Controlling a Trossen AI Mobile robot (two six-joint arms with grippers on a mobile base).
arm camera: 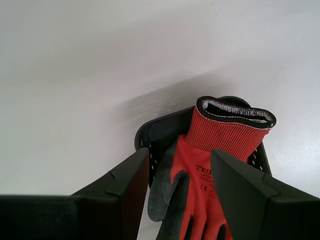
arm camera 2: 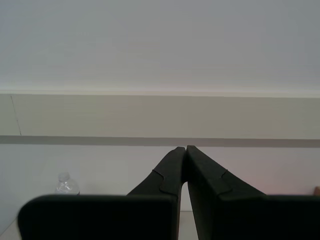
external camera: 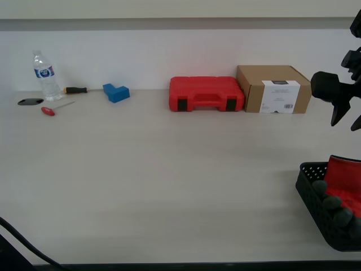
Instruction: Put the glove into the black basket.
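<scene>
Below my first end effector (arm camera: 180, 170) — glove (arm camera: 210, 165)

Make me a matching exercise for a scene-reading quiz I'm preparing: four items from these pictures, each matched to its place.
Things:
1. glove
2. water bottle
3. cardboard box
4. blue block

Places:
A. beside the red tool case, toward the exterior view's right
B. in the black basket
C. far back, at the exterior view's left
D. between the screwdrivers and the red case

Pairs: 1-B, 2-C, 3-A, 4-D
</scene>
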